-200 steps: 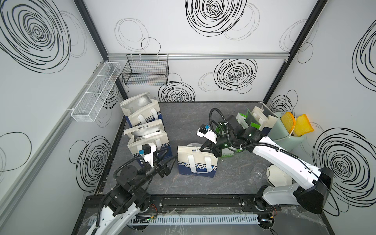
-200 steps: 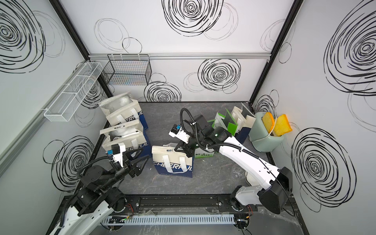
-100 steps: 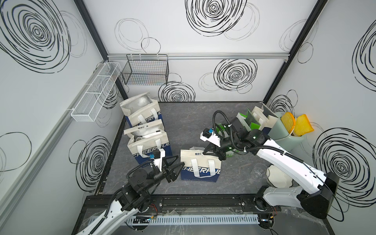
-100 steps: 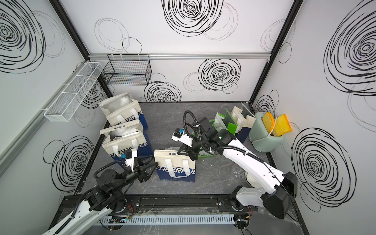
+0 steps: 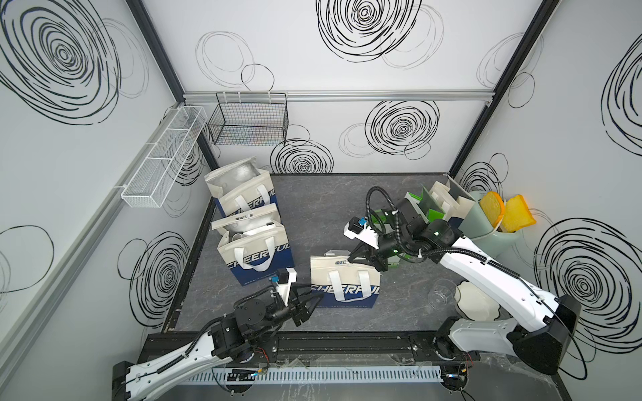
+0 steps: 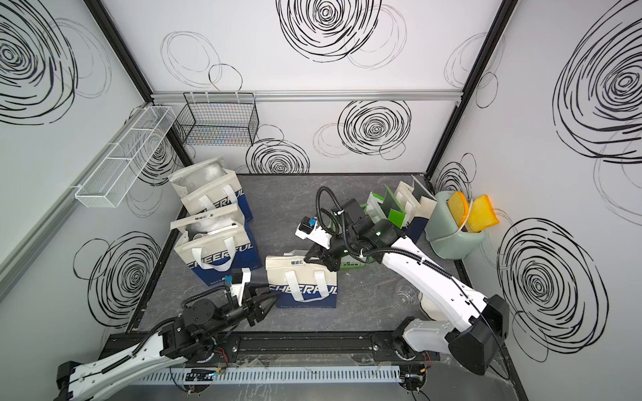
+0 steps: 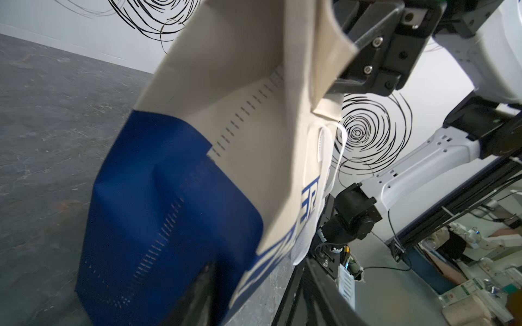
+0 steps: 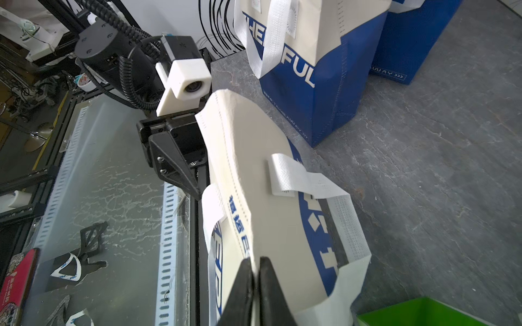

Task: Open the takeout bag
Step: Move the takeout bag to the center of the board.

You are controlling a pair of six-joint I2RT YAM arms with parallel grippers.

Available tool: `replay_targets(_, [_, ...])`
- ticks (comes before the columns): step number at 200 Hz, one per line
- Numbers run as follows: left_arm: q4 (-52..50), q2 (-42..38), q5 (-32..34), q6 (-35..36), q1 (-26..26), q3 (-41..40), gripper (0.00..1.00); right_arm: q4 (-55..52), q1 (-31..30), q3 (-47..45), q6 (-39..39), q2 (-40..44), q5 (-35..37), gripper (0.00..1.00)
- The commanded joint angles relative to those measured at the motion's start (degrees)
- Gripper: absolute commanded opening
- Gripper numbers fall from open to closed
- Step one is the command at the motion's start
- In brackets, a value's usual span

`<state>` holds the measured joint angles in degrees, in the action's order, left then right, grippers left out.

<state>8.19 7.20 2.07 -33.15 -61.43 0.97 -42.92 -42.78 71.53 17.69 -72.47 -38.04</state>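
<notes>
Two grippers at one bag: L gripper (image 5: 317,292) straddles takeout bag (image 5: 344,283) at its 8 o'clock corner, jaws part-spread, can't tell if clamped. Bag stands approx 6 o'clock on table (image 5: 312,208); R gripper (image 8: 255,262) pinches its top flap at 1 o'clock.

Your two top views look steeply down from high at the front onto the whole grey table (image 5: 312,215). Each wrist camera sits very close to the takeout bag (image 7: 240,127), which all four views share.
</notes>
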Motion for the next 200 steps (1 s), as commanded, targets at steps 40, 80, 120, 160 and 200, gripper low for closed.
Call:
replay_targets(40, [0.5, -1.5, 2.4, 2.3, -2.8, -1.0, 0.07, 2.9, 0.4, 2.5, -0.2, 2.3, 1.9, 0.39])
replay_targets(80, [1.5, -1.4, 1.5, 2.8, -3.0, -1.3, 0.0, 12.9, -3.7, -1.4, 5.8, 9.7, 12.8, 0.62])
replay_targets(120, [2.3, 0.0, 1.3, 3.3, -3.0, -1.0, 0.0, 34.9, -10.0, -13.6, 16.5, 20.9, 19.3, 0.7])
replay_targets(160, [2.6, 0.0, 1.4, 3.4, -3.0, -1.0, 0.0, 39.3, -25.3, -21.2, 30.9, 20.1, 35.0, 0.68])
replay_targets(200, [3.0, 0.0, 1.1, 3.8, -3.1, -0.9, 0.0, 44.7, -33.8, -24.6, 32.4, 15.3, 44.5, 0.66])
